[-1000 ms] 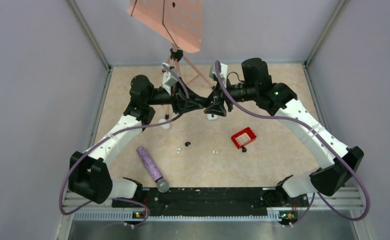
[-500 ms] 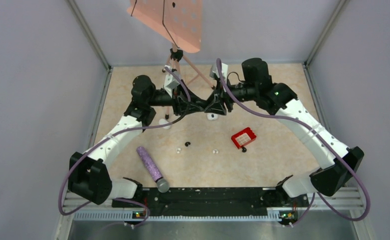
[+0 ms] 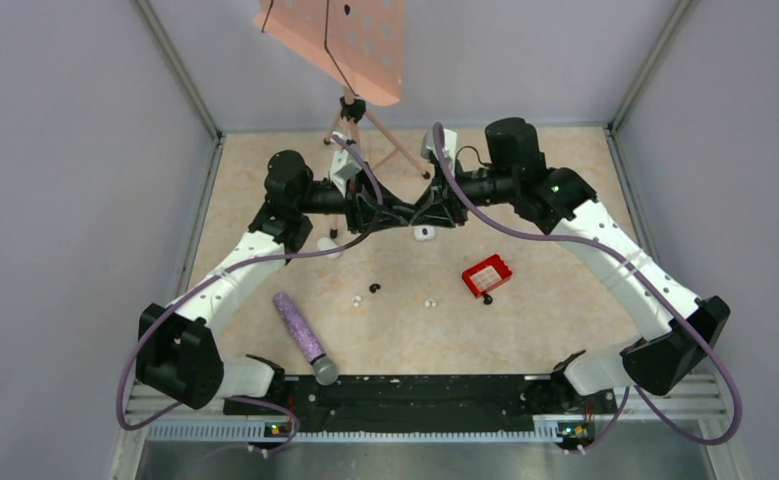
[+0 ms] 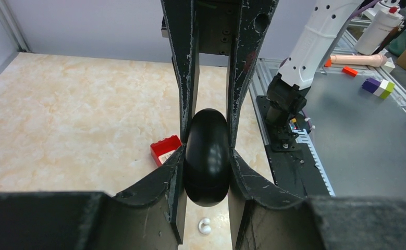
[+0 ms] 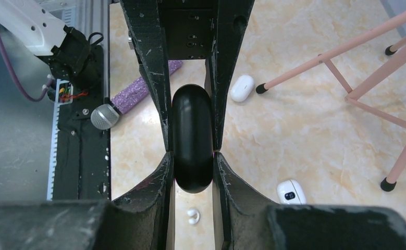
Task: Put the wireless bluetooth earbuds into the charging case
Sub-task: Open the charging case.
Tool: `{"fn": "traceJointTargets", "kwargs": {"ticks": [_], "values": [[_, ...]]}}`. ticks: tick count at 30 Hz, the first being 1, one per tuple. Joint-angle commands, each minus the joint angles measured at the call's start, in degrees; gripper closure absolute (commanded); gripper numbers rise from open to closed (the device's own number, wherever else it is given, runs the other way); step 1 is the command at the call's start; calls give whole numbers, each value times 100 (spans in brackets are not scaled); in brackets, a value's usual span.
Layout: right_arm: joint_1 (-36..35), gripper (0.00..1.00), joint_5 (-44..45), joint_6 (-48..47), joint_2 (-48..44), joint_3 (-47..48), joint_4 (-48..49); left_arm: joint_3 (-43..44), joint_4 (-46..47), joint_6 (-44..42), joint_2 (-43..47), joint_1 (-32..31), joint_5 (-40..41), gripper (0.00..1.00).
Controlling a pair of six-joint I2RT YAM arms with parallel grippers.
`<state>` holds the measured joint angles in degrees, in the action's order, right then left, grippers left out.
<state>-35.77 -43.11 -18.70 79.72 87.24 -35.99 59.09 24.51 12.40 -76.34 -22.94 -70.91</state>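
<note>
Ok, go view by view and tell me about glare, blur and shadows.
Top external: soft, even light, faint shadows, nothing blown out. Left wrist: soft sheen on the black glossy pod; the dark foreground along the bottom edge is out of focus. Right wrist: dimmer sheen on the pod, the same blurred foreground, while the charging case on the floor is sharp.

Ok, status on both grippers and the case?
Left gripper, right gripper: both shut on one black pod. White charging case, white earbuds loose on table. Pink tripod legs nearby.

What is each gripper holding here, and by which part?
Both hold one glossy black oval object: the left gripper pinches the sides of one end, the right gripper the sides of the opposite end.
</note>
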Motion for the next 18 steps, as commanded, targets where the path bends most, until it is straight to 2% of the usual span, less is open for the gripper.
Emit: {"fn": "traceJointTargets", "kwargs": {"ticks": [1, 10, 13, 15, 18], "values": [[0, 100, 95, 69, -275, -87, 280, -34, 84, 241, 101, -20, 367, 67], [4, 100, 194, 247, -355, -203, 510, -253, 314, 649, 60, 11, 676, 60], [4, 100, 221, 334, -390, -282, 611, -282, 364, 728, 64, 41, 710, 49], [6, 100, 210, 336, -388, -303, 619, -300, 431, 782, 73, 55, 695, 51], [6, 100, 220, 347, -387, -341, 630, -306, 468, 823, 80, 67, 686, 59]]}}
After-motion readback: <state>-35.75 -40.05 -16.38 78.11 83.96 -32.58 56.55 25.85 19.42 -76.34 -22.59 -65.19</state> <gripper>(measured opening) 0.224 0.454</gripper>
